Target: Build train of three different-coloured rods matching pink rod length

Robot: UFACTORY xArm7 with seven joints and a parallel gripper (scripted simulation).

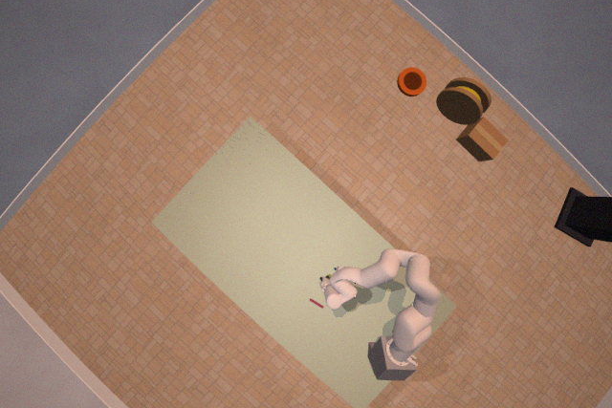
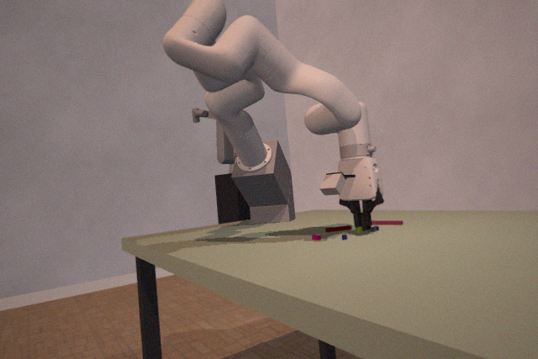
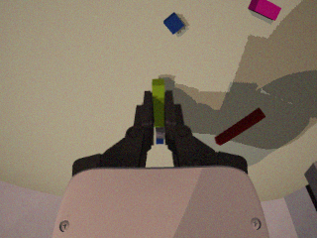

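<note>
My gripper is shut on the lime rod, which sticks out ahead of the fingertips, low at the table; it also shows in the side view. A small blue piece shows between the fingers near their base. A blue rod lies ahead, a magenta rod further right, and a red rod in shadow to the right. The pink rod lies left of the arm, also in the side view.
The arm's base stands at the middle of the table's short edge. An orange bowl, a round burger-like object, a cardboard box and a black object are on the floor, far off the table.
</note>
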